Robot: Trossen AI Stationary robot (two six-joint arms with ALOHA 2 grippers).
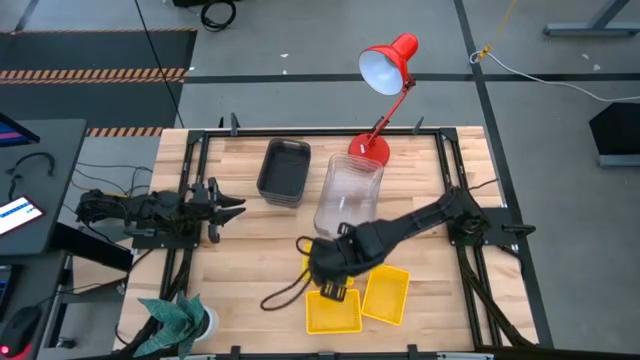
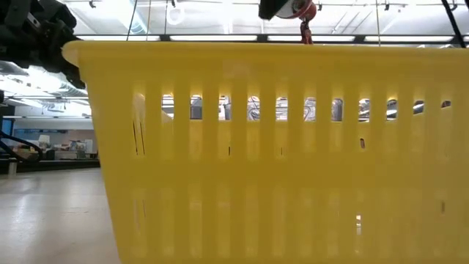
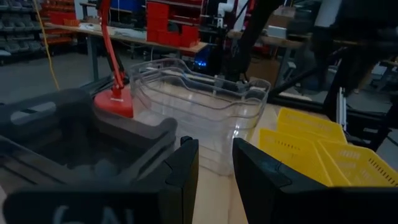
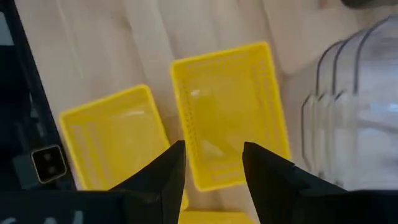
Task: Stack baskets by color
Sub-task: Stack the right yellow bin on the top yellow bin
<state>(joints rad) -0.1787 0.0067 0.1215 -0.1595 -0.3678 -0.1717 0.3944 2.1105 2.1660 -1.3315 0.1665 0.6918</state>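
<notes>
From above, the left gripper (image 1: 232, 207) waits at the table's left edge, pointing toward the dark grey baskets (image 1: 284, 171), which sit stacked near the far side; its own wrist view shows the two fingers (image 3: 184, 171) parted by a narrow gap with nothing between them, the grey stack close ahead. Next right stands the nested clear baskets (image 1: 347, 195), just in front of the red lamp's base (image 1: 368, 149). The right gripper (image 1: 333, 290) hangs over the near middle of the table (image 1: 240, 265), above the yellow baskets (image 1: 385, 294). Its wrist view shows open fingers (image 4: 169, 171) gripping nothing, with two yellow baskets (image 4: 227, 112) side by side below and a third's edge nearer. The low view is filled by one yellow basket wall (image 2: 278, 161)
</notes>
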